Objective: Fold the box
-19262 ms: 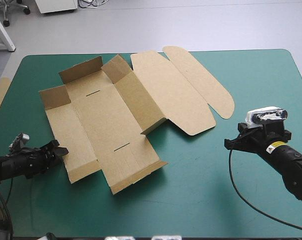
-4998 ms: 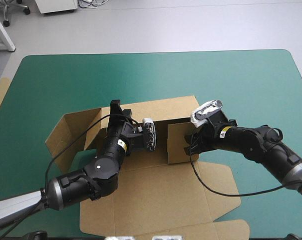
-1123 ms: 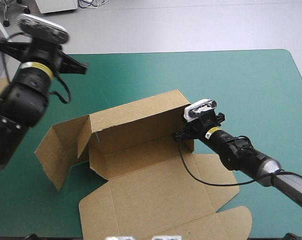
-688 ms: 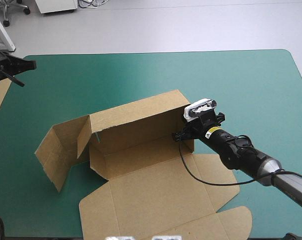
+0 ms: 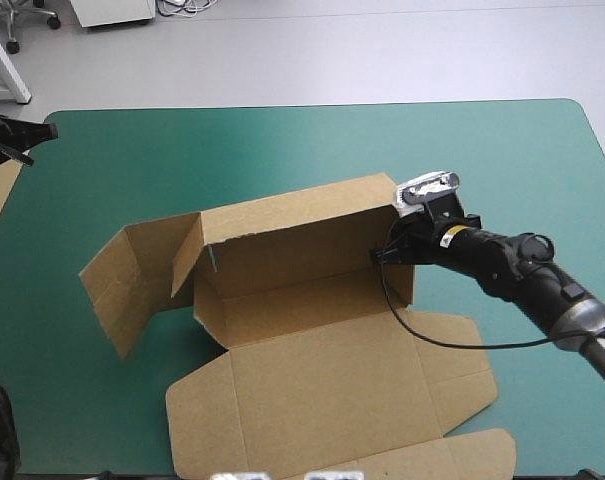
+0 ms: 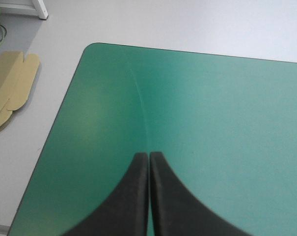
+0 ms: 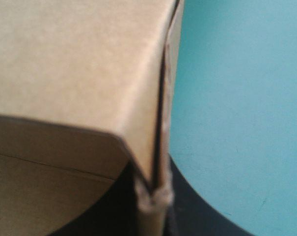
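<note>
Here's the table (image 5: 502,160), its teal-green cover filling the high view, and the brown box (image 5: 312,330) sits at centre frame and runs down to the bottom edge. Its long back wall (image 5: 302,235) stands upright, a side flap (image 5: 132,280) splays open toward the left, and the lid (image 5: 332,400) lies flat at lower centre. In from the right comes the right gripper (image 5: 392,256), clenched on the box's right end wall. From its wrist we see the board's edge pinched between the black fingers (image 7: 187,211). That arm carries a small yellow label (image 5: 447,237), too small for us to read. In the upper left corner the left gripper (image 6: 148,156) hangs over bare cover, fingers pressed together on nothing, well apart from the box. Just off the table's left edge lies spare board (image 6: 11,88).
</note>
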Robot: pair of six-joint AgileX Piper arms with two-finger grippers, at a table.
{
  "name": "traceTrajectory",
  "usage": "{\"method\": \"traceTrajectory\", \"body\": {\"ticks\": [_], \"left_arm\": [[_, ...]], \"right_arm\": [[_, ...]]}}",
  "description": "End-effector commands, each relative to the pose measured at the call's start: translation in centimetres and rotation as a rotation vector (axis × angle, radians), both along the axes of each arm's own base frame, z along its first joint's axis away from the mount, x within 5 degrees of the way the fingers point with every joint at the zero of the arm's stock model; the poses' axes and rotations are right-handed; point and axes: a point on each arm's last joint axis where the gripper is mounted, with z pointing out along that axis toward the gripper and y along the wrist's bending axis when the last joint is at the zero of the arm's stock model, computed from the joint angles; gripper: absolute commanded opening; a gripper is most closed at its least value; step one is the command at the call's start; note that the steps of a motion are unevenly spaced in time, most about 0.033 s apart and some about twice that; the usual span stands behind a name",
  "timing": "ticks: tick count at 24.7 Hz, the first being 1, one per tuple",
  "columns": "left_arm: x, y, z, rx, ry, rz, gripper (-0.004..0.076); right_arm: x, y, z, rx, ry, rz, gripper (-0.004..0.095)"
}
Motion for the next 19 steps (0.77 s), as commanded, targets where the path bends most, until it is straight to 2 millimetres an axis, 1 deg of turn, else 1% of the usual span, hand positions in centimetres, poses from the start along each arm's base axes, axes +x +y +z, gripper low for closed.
{"method": "traceTrajectory", "body": {"ticks": [1, 3, 4, 6, 8, 10, 16, 19], "left_arm": [[-0.7, -0.2, 2.0, 0.018, -0.094, -0.001, -0.0006], [-0.5, -0.2, 1.7, 0.012, -0.085, -0.003, -0.0007], [-0.4, -0.2, 1.7, 0.011, -0.082, -0.003, -0.0007], [-0.4, -0.2, 1.6, 0.010, -0.077, -0.003, -0.0006], [-0.3, -0.1, 1.5, 0.008, -0.071, -0.005, -0.0006], [-0.3, -0.2, 1.5, 0.005, -0.072, -0.005, -0.0006], [-0.3, -0.2, 1.5, 0.001, -0.071, -0.007, -0.0007], [-0.3, -0.2, 1.5, 0.001, -0.071, -0.007, -0.0007]], "right_arm": [[-0.1, -1.0, 5.5, 0.038, -0.034, -0.022, -0.0003], [0.1, -1.0, 7.9, 0.011, 0.028, -0.023, -0.0003], [0.6, -0.8, 8.8, -0.007, 0.067, -0.023, -0.0003], [2.2, -0.1, 8.7, -0.060, 0.169, -0.012, -0.0004], [3.8, 0.8, 7.8, -0.082, 0.253, 0.009, -0.0004], [4.8, 1.4, 6.9, -0.079, 0.274, 0.025, -0.0004], [7.0, 2.3, 4.3, -0.106, 0.299, 0.034, -0.0004], [8.2, 2.8, 2.7, -0.115, 0.317, 0.031, -0.0004]]}}
